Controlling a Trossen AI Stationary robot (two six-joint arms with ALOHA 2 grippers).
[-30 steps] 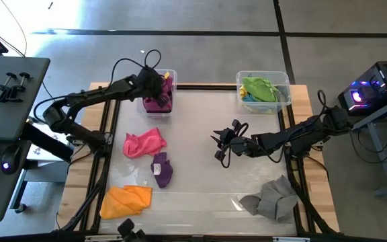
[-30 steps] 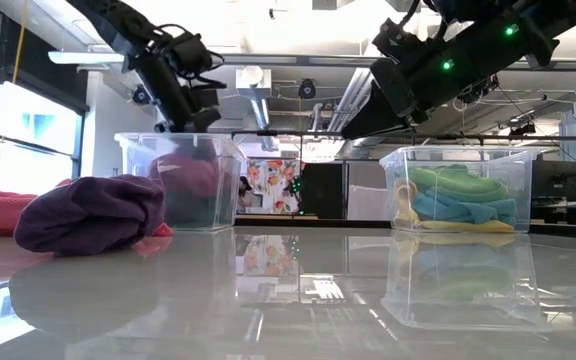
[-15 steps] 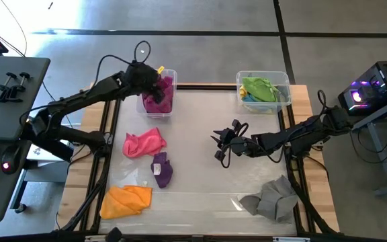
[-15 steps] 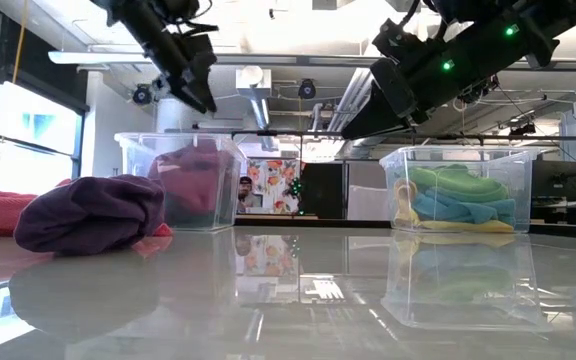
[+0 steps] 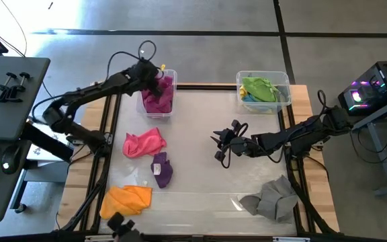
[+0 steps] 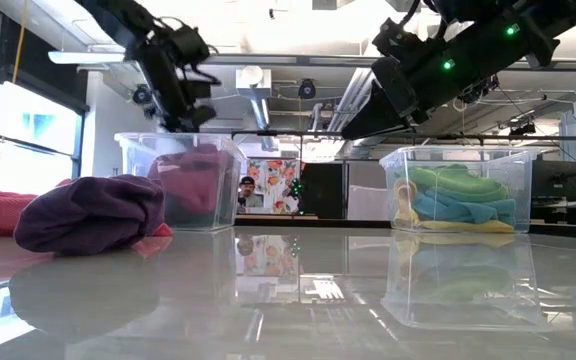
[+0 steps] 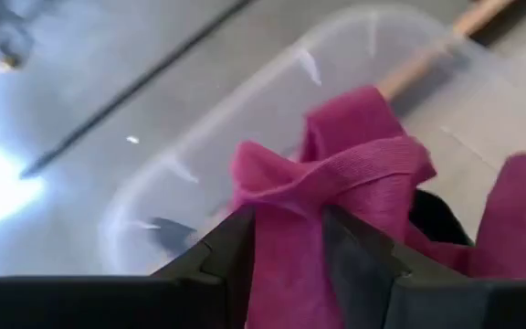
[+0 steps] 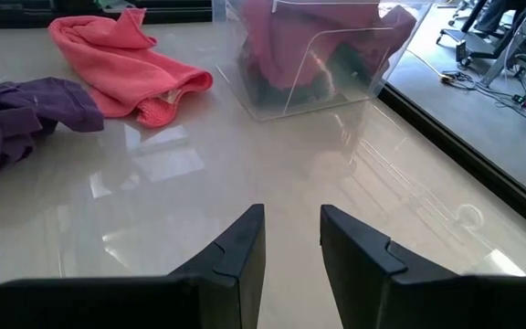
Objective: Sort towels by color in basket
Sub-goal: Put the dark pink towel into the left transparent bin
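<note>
My left gripper (image 5: 154, 80) hangs open just above the clear left bin (image 5: 171, 72), fingers pointing down into it. The magenta towel (image 7: 354, 164) lies bunched inside, on top of a dark cloth (image 7: 438, 216), and fills the gap between my fingers in the left wrist view. The pink towel (image 5: 144, 142), purple towel (image 5: 161, 169), orange towel (image 5: 125, 200) and grey towel (image 5: 271, 198) lie crumpled on the table. The clear right bin (image 5: 286, 81) holds light green, light blue and yellow towels. My right gripper (image 5: 216, 146) hovers open at mid-table, touching nothing. My left gripper comes at the magenta towel's raised fold (image 7: 286, 196) from above, pointing down. The fold shows in the gap between the fingers, but I cannot tell whether they touch it. The towel rests in the bin.
The two bins stand at the table's far edge, left and right. Bare tabletop (image 5: 200, 181) lies between the towels and in front of my right gripper (image 8: 292, 212). Wooden borders and dark frame rails run along the table's sides. A person shows far off in the room (image 6: 245, 190).
My left gripper rose clear above the left bin, then sank back toward it; the magenta towel stayed in the bin. My right arm kept still.
</note>
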